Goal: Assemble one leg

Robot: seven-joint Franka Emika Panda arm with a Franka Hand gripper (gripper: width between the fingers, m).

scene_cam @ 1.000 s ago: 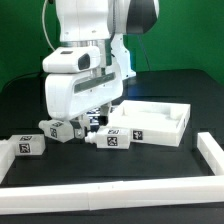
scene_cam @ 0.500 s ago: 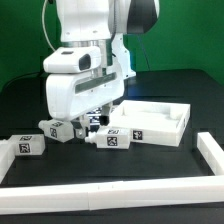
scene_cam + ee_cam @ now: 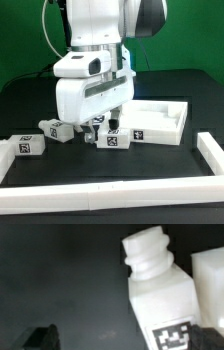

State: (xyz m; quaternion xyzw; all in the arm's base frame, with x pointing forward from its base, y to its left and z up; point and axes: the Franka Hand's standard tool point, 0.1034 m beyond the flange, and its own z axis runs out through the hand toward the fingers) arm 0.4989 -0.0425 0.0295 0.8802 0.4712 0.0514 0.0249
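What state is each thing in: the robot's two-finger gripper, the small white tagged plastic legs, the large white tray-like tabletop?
Two-finger gripper: open, straddling one leg.
Small white plastic leg beneath it: lying sideways, ungripped.
Two other legs: lying loose.
Large white tray-like tabletop: flat, no leg fitted.

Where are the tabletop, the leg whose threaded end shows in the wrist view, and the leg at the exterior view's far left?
tabletop [image 3: 160,134], exterior view, on its front wall.
leg with the threaded end [image 3: 160,297], wrist view, on its plain white body.
leftmost leg [image 3: 27,146], exterior view, on its tagged face.
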